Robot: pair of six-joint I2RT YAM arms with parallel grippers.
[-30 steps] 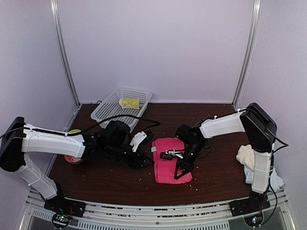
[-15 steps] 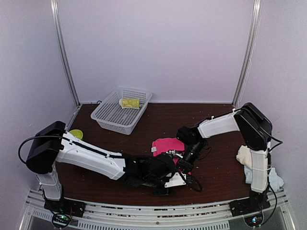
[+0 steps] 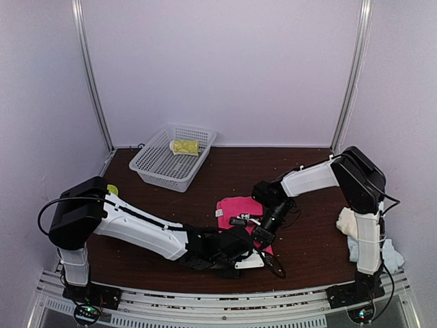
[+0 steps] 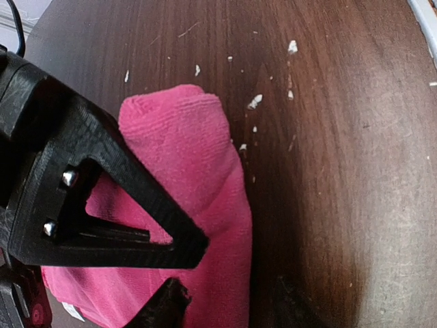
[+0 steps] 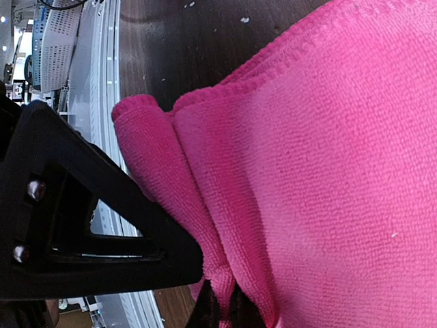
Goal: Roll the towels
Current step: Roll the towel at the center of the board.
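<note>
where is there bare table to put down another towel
Bare wood lies at the back right, between the white plastic mesh basket and the right arm, and at the front right, before the cream cloth towel. The centre front is crowded: left gripper and right gripper meet at the hot-pink cloth towel.

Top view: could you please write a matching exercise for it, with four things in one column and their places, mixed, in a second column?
Things:
1. pink towel
2. yellow towel
3. cream towel
4. basket

Places:
A. at the right edge of the table, beside the right arm
B. at the back left of the table
C. inside the basket
D. in the middle of the table

Pairs: 1-D, 2-C, 3-A, 4-B
</note>
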